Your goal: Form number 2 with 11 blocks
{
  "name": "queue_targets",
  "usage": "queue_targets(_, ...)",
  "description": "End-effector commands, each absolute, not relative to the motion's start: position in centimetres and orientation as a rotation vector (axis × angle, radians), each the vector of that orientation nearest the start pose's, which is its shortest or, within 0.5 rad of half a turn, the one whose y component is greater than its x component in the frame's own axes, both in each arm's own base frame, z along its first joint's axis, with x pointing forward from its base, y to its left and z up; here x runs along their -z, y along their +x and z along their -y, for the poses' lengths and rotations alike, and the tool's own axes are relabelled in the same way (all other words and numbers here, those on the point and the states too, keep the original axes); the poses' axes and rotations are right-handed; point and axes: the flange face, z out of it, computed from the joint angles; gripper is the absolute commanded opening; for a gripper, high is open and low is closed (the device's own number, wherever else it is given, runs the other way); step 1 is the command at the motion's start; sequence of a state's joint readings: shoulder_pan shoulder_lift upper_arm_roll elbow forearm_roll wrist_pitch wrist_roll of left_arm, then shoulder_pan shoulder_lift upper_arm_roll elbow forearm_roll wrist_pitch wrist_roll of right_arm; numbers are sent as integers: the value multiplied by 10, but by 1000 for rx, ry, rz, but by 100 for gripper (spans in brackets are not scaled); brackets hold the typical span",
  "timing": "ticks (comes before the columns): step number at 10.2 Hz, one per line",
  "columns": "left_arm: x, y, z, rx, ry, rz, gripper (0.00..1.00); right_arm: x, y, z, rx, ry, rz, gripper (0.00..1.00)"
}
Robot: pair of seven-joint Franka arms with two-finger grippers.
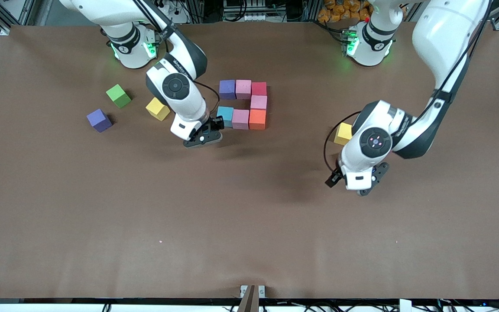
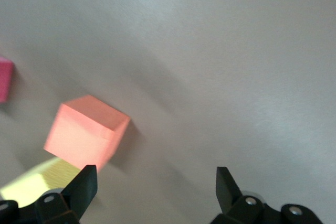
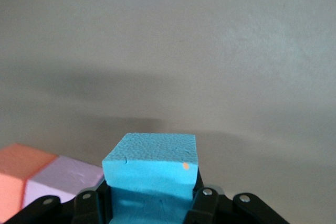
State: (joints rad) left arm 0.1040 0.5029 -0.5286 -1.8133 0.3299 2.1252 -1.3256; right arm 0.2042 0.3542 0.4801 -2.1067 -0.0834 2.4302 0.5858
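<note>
The right gripper (image 1: 208, 135) holds a blue block (image 3: 151, 174) between its closed jaws, low above the table (image 1: 249, 225), just beside the blocks that already form the number. That group stands in the middle of the table: a purple block (image 1: 227, 89), a pink block (image 1: 243, 89) and a red block (image 1: 259, 88) make the row farthest from the front camera, a second pink block (image 1: 258, 102) stands under the red one, and the nearer row has a blue block (image 1: 225, 116), a third pink block (image 1: 240, 119) and an orange block (image 1: 257, 119).

The risk I see is here: the held block is very near the nearer row, so if it goes down tilted or too close, it may push the foam cubes out of line (they are light, I judge). When the jaws open, a finger may also drag the block.

The left gripper (image 1: 358, 184) moves with wide jaws over the table, holding nothing, near a yellow cube (image 1: 343, 133). In its wrist view another orange block (image 2: 86, 131) lies near one finger; a careless move could knock it.

A second purple block (image 1: 99, 120) lies apart toward the right arm's end.
</note>
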Motion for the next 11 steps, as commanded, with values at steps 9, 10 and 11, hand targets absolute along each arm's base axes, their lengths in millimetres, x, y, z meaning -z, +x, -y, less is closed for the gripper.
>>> queue_targets(9,-229,534,175,58,-2967,707,100,-214,424,-399,-141,-3009,-211,38)
queue_targets(10,-226,530,175,55,-2960,682,100,-213,420,-402,-141,-3016,-196,38)
queue_targets(11,-225,532,167,60,-2951,690,100,-212,421,-401,-137,-3019,-196,38)
